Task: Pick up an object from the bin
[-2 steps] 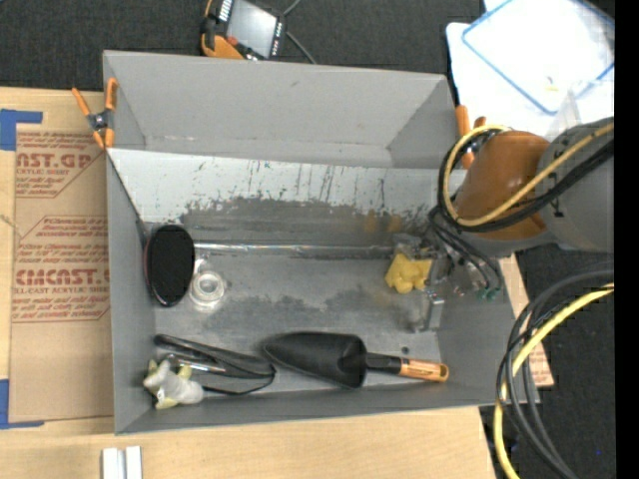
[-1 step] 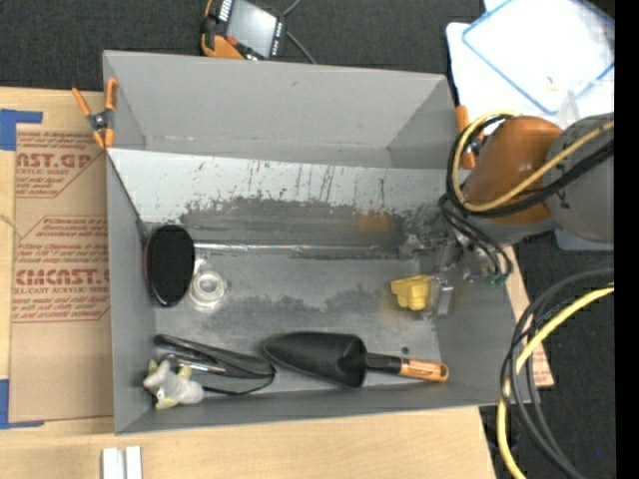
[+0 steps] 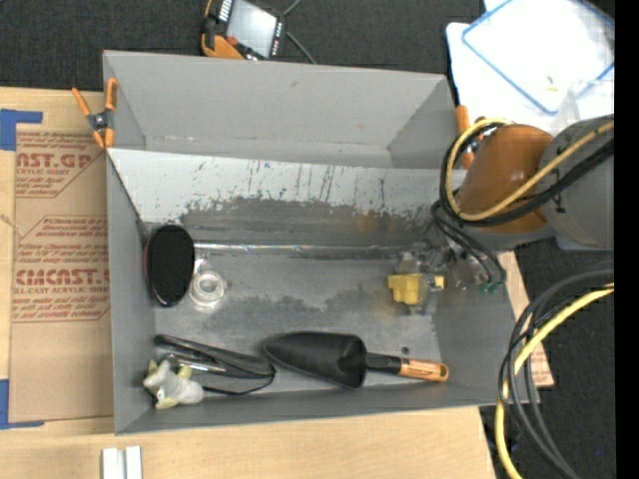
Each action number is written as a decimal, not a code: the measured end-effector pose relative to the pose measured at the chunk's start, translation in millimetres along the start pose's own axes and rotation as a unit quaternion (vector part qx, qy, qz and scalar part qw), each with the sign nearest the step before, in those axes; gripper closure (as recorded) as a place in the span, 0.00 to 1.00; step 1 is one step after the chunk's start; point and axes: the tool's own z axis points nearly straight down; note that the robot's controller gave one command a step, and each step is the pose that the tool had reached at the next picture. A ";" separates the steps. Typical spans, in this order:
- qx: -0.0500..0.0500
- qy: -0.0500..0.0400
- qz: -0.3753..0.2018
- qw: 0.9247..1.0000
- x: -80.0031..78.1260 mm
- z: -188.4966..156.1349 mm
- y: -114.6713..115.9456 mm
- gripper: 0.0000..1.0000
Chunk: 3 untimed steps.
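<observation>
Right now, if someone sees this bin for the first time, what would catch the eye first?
Probably the black scoop with its orange-tipped handle, lying along the near wall of the bin. Next the small yellow block at the right, just beside the gripper, and the black oval thing against the left wall.

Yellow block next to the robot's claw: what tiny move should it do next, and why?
Probably ease down a little onto the small yellow block. The gripper is right over it at the bin's right end, whether it grips yet I cannot tell, and the black scoop lies apart by the front wall.
</observation>
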 end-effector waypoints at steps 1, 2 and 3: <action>0.000 0.000 0.000 1.000 0.0 0.0 0.0 1.00; -0.001 0.002 0.000 1.000 1.1 -15.8 0.8 1.00; 0.000 0.000 0.000 1.000 -1.2 -48.7 0.3 1.00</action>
